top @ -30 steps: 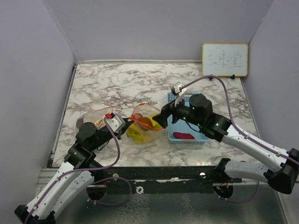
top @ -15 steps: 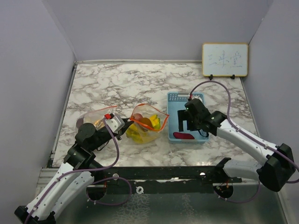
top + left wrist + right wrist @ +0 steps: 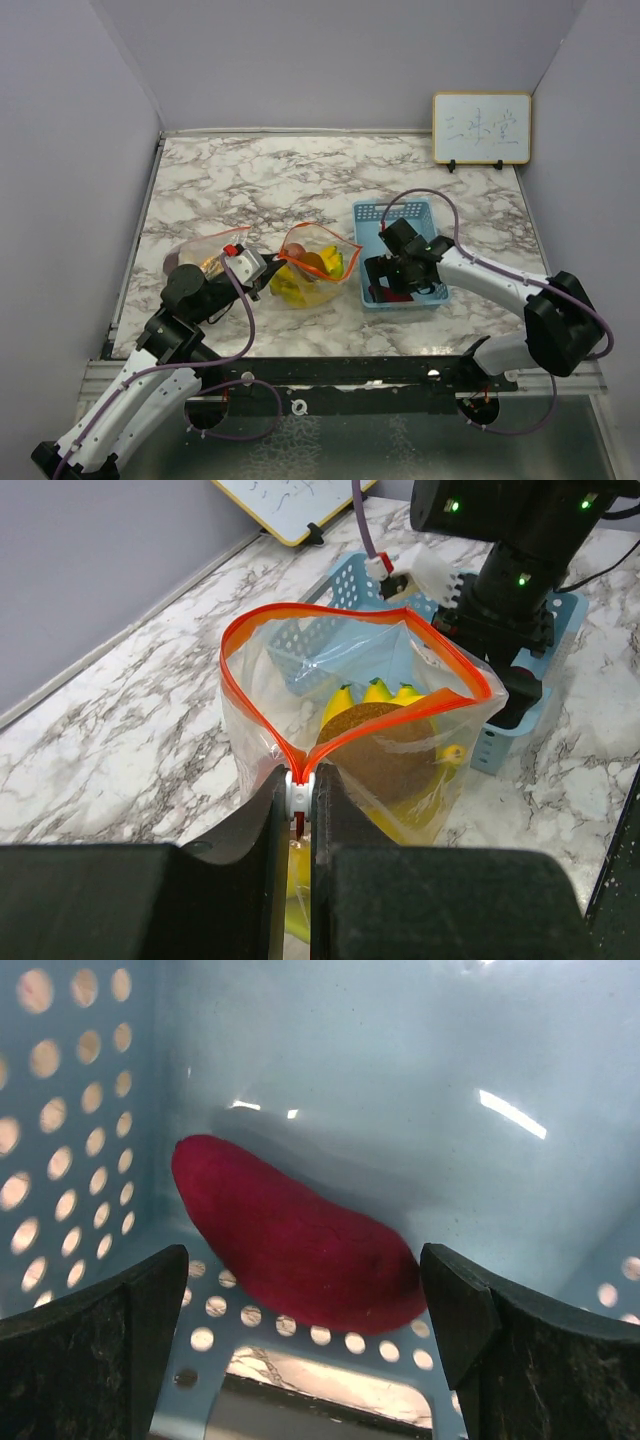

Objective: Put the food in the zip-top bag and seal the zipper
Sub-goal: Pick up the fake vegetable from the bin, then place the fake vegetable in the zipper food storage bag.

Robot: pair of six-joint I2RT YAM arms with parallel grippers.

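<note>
basket: the light-blue basket (image 3: 372, 212) sits on the marble table (image 3: 260, 180), and I'm using it as the reference for everything else

right gripper: the right gripper (image 3: 305, 1330) is down inside the basket at its near end. Its fingers are spread wide, one on each side of the tuber, and neither looks like it's touching.

magenta tuber: the magenta tuber (image 3: 295, 1235) lies flat on the basket floor, tucked up against the perforated near wall

zip-top bag: the zip-top bag (image 3: 300, 700) stands just beside the basket's left wall, with its mouth wide open and the orange zipper rim pulled into a loop

left gripper: the left gripper (image 3: 297, 820) is on the bag's far side from the basket, pinched tight on the bag corner right at the white slider (image 3: 297, 792)

in the bag: bananas (image 3: 375, 695) sit on the basket side, with a brown round piece (image 3: 385, 745) in front of them, and the top view shows an orange piece (image 3: 312, 262) too

second bag: a second bag (image 3: 205, 250) lies well to the left of the basket, beyond the first bag. The left arm partly hides it, so I can't tell what's inside.

whiteboard: the whiteboard (image 3: 481, 127) is past the basket's far right corner, propped against the back wall
</note>
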